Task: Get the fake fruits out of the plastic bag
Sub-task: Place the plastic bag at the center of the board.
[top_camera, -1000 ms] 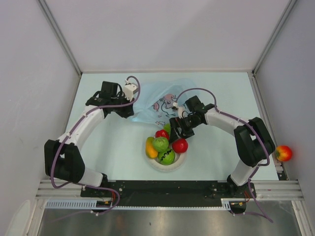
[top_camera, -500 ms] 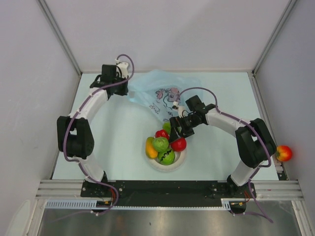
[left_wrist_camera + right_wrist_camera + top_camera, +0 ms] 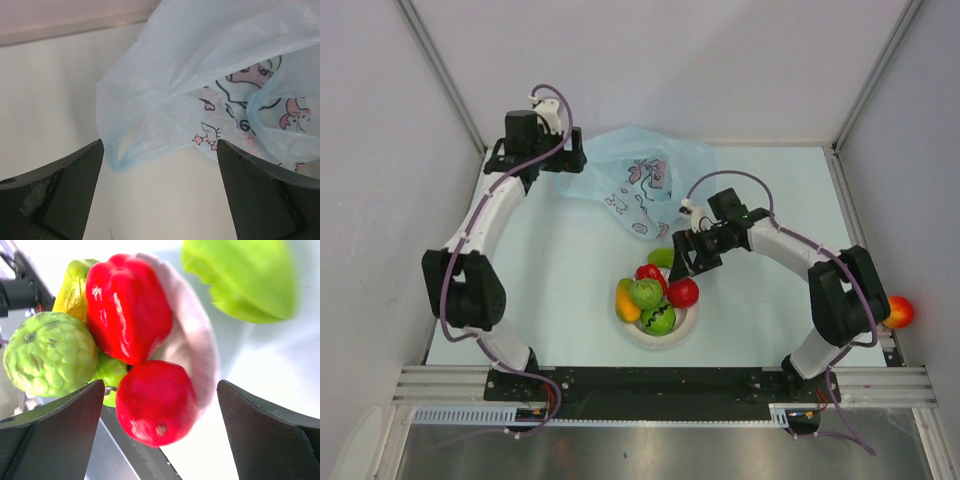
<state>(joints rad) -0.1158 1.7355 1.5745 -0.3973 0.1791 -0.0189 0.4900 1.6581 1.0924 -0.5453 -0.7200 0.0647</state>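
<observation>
Open table (image 3: 550, 290) left of heaped bowl (image 3: 691, 322); plastic bag (image 3: 630, 180) and right arm (image 3: 790, 245) just behind

no readable text or numbers, plastic bag (image 3: 165, 90) print only pink-and-dark cartoon figures

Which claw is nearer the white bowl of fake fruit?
Right. The right gripper hangs at the white bowl's far rim; the left gripper is by the light-blue plastic bag.
</observation>
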